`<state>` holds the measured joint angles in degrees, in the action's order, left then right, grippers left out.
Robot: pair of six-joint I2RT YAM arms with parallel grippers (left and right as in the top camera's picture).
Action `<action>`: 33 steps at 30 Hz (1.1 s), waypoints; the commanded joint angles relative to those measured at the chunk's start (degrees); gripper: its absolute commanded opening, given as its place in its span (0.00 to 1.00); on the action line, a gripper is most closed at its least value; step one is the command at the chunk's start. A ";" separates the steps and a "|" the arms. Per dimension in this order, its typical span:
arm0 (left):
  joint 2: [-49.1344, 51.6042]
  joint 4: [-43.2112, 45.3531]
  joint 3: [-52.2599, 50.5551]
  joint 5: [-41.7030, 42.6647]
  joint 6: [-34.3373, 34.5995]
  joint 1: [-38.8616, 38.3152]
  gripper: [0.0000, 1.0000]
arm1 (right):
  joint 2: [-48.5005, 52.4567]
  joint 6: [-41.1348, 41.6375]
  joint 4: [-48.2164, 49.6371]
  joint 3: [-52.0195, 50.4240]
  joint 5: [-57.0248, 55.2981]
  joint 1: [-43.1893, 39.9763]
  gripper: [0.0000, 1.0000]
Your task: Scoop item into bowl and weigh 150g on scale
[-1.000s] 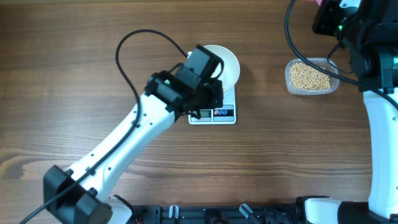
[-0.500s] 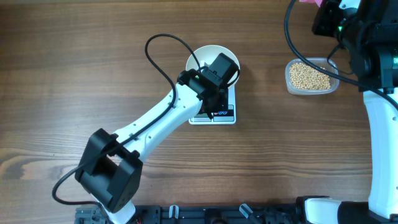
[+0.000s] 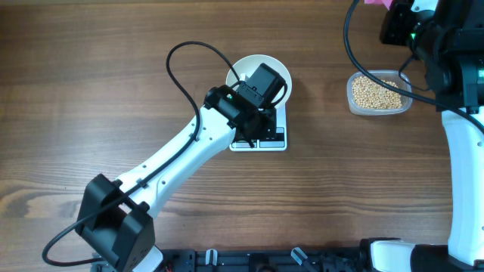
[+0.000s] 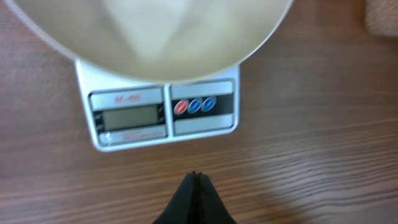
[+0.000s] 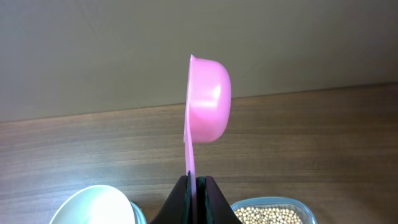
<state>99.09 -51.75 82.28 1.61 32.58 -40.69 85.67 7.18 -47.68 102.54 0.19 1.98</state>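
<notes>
- At the middle of the tabletop [image 3: 91, 91], the white bowl [image 3: 278, 69] sits on the scale [image 4: 165, 115], so anything tipped in is weighed directly; the bowl looks empty.
- The left hand [image 4: 196, 182], pinched closed on nothing, hovers just before the scale's button panel [image 4: 202, 106], probably to press a button.
- The right hand [image 5: 192, 182] clamps the handle of a pink scoop [image 5: 209, 99], held upright near the beans [image 3: 374, 92] in their clear container [image 3: 406, 108], well apart from the bowl.
</notes>
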 commanded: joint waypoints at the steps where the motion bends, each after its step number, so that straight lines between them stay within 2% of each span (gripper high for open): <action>1: -0.35 6.05 -4.37 0.94 -0.39 -0.35 0.04 | 0.50 -1.25 0.22 0.83 -0.37 0.02 0.04; 3: -0.28 9.33 -6.16 0.92 -0.42 -0.35 0.04 | 0.50 -1.31 0.42 0.83 -0.37 0.02 0.04; 9: 1.62 11.43 -9.92 0.90 -0.46 -0.35 0.04 | 0.50 -2.69 0.44 0.83 -0.37 0.02 0.04; 16: 2.21 21.20 -15.41 0.90 -0.90 -0.42 0.04 | 0.50 -2.69 0.48 0.83 -0.35 0.02 0.04; 22: 2.21 24.92 -19.93 0.02 -0.87 -0.42 0.04 | 0.50 -2.69 0.68 0.83 -0.35 0.02 0.04; 33: 3.87 31.91 -21.55 -0.20 -0.85 -1.14 0.04 | 0.50 -2.67 0.85 0.83 -0.35 0.02 0.04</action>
<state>100.88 -20.62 61.28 2.00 32.58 -40.95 85.67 5.67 -47.18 102.54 0.16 1.98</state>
